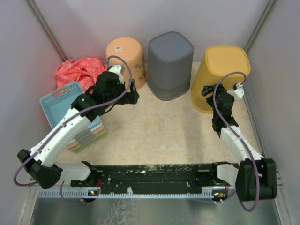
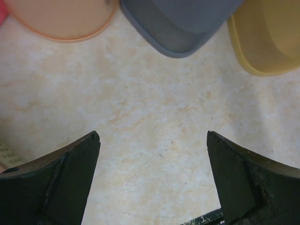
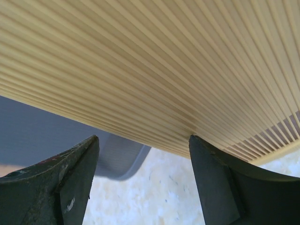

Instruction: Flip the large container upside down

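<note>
Two arms reach from the near edge of the bench (image 1: 159, 136). The left gripper (image 2: 153, 136) hangs over bare surface left of centre, jaws spread wide and empty. The right gripper (image 3: 144, 140) stands released too, its fingers just short of the ribbed wall of the large yellow container (image 1: 225, 65). That container sits at the far right corner, closed base up. A grey bin (image 1: 169, 58) and an orange tub (image 1: 124, 54) share the far edge.
</note>
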